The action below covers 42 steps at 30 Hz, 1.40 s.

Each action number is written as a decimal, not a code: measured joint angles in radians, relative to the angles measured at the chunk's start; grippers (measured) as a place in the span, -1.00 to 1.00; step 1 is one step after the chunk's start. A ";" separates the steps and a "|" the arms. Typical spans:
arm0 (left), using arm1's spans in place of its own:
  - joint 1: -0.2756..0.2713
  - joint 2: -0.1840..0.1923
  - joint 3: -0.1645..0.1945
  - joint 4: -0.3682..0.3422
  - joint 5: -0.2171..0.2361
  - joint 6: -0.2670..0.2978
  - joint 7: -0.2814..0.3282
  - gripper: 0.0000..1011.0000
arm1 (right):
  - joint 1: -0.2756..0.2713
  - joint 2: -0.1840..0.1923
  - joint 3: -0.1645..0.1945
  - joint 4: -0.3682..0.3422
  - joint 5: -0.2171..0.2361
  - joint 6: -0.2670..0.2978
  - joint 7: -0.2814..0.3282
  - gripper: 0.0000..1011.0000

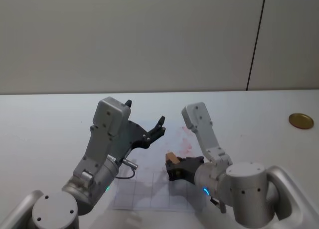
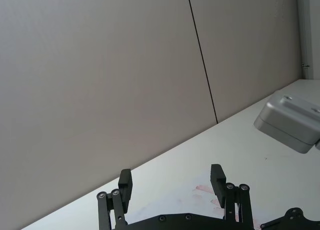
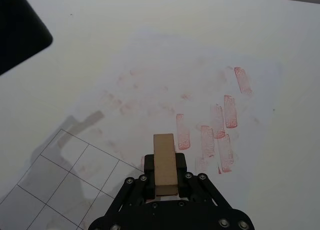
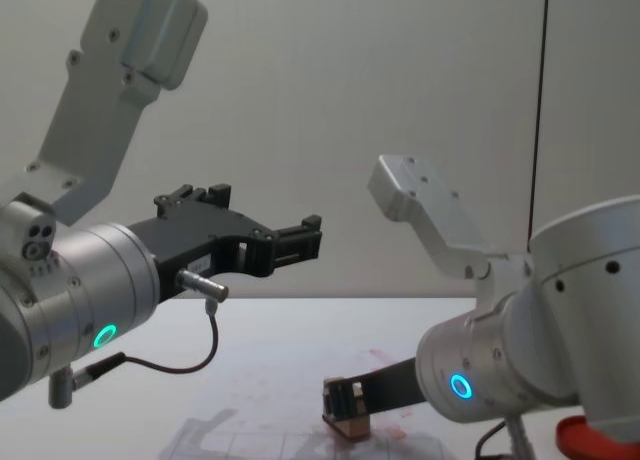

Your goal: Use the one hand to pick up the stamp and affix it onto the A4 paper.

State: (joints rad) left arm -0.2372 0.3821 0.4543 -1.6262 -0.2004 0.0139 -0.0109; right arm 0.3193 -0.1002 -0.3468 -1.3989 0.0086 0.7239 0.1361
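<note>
- The black two-fingered right gripper point(image 1: 174, 169), on its silver-grey arm with a blue-green light ring, is closed tight on the small light-tan rectangular wooden stamp point(image 3: 165, 160), one finger pressed to each long side
- The stamp is low over the white A4 paper point(image 3: 165, 65); whether its lower face touches the sheet cannot be told
- In the head view the stamp sits at 7 to 8 o'clock of the cluster of pink-red rectangular marks point(image 3: 227, 115), just beyond the paper's faint grid of lines point(image 3: 65, 175)
- The black left gripper point(image 2: 171, 176) hovers high above the white tabletop point(image 1: 40, 124), at 10 o'clock of the stamp, its fingers spread wide with nothing between them
- A flat round brass-coloured disc point(image 1: 301, 121) lies on the table at 2 o'clock of the stamp, well apart
- In the chest view a red round pad point(image 4: 595, 440) shows partly at 4 o'clock of the stamp
</note>
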 joint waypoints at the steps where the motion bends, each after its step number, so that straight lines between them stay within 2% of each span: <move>1: 0.000 0.000 0.000 0.000 0.000 0.000 0.000 0.96 | 0.002 -0.001 0.000 0.003 0.000 0.003 0.000 -0.56; 11: 0.000 0.000 0.000 0.000 0.000 0.000 0.000 0.96 | 0.028 -0.012 0.008 0.049 -0.002 0.039 0.004 -0.56; 27: 0.000 0.000 0.000 0.000 0.000 0.000 0.000 0.96 | 0.034 -0.017 0.015 0.067 -0.002 0.051 0.006 -0.56; 42: 0.000 0.000 0.000 0.000 0.000 0.000 0.000 0.96 | 0.018 -0.005 0.024 -0.016 -0.027 -0.012 -0.014 -0.56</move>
State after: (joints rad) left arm -0.2372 0.3821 0.4542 -1.6262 -0.2004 0.0139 -0.0109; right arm 0.3375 -0.1052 -0.3229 -1.4150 -0.0180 0.7123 0.1221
